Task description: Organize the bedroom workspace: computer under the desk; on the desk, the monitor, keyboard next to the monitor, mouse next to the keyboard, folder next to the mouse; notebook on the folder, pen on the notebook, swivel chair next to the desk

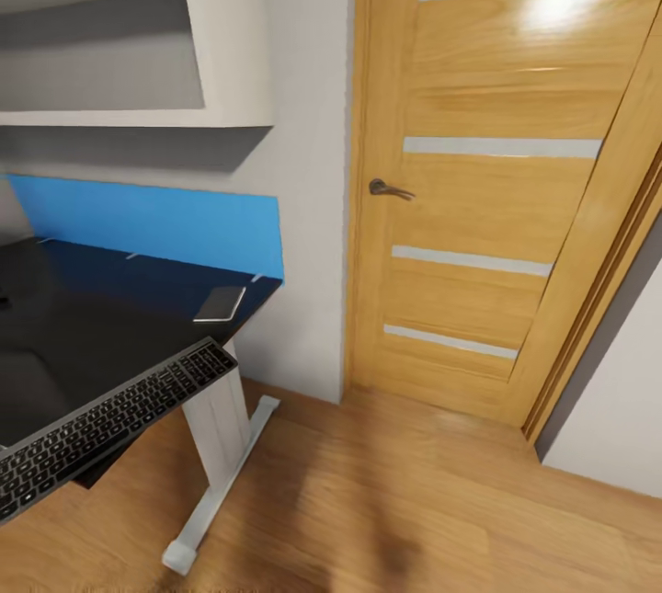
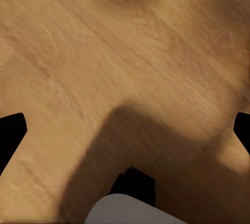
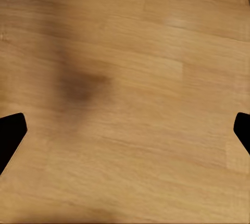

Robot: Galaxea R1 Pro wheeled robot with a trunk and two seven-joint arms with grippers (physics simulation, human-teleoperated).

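Note:
In the head view the desk (image 1: 83, 317) with its glossy black top and blue back panel stands at the left. The keyboard (image 1: 101, 423) lies slantwise along the desk's front edge, near the corner. The notebook (image 1: 221, 303), dark grey and thin, lies flat at the desk's right end by the blue panel. My left gripper (image 2: 125, 133) hangs open over bare wood floor, its dark fingertips (image 2: 10, 135) far apart. My right gripper (image 3: 125, 130) is open too, over floor, with nothing between its fingertips (image 3: 10, 135).
A wooden door (image 1: 496, 179) with frosted strips and a lever handle (image 1: 388, 189) is shut, straight ahead. The desk's white leg (image 1: 216, 455) and foot reach out onto the plank floor (image 1: 414, 501). A white wall shelf (image 1: 138, 23) hangs above the desk.

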